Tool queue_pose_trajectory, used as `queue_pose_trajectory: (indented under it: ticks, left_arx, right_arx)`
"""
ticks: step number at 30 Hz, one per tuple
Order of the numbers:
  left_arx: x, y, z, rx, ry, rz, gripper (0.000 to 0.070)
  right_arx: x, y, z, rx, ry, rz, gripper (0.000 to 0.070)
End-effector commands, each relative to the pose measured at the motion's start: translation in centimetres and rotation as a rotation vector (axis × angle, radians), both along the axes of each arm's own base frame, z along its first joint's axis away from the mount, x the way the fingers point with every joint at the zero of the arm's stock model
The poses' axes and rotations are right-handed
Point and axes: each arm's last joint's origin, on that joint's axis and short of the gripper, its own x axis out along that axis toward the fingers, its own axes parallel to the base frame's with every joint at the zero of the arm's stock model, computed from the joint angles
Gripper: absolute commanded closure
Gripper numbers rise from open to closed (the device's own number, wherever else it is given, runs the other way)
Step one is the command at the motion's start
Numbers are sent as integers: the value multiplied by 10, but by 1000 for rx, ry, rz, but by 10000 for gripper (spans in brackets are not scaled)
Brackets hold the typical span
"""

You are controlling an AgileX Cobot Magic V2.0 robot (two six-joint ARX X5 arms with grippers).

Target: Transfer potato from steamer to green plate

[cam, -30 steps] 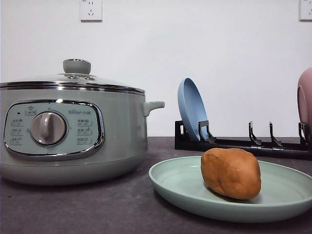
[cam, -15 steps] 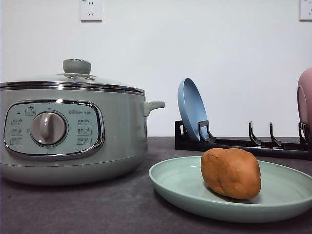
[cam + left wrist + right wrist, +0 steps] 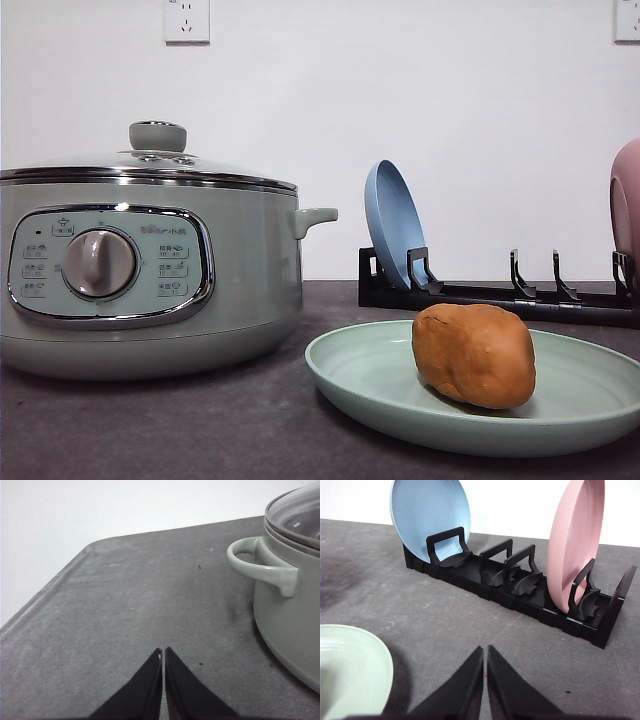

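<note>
Steamer (image 3: 150, 270), lid on, stands at the left of the dark worktop (image 3: 200, 430). Beside it to the right lies the green plate (image 3: 380, 390), with the potato (image 3: 473, 355) resting on it. Behind, a black rack (image 3: 520, 592) holds a blue plate (image 3: 427, 517) and a pink plate (image 3: 575, 542) upright. Left hand (image 3: 163, 655) and right hand (image 3: 485, 652) hover over bare worktop, each closed and empty.

Nothing here can be read properly. The steamer (image 3: 150, 265) has a control panel (image 3: 110, 265) with small pale characters and icons ringing the dial (image 3: 98, 263), at about nine, one and three o'clock, but they are too small and faint to make out.
</note>
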Motion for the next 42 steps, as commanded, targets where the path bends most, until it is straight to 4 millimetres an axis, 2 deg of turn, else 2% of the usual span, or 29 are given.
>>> queue_pose_trajectory:
  ticks: [1, 42]
  left_arx:
    - [1, 0, -7, -7, 25, 5, 700]
    - [1, 0, -7, -7, 25, 5, 700]
  right_arx:
    - [0, 0, -2, 11, 8, -2, 700]
    - [0, 0, -2, 11, 8, -2, 700]
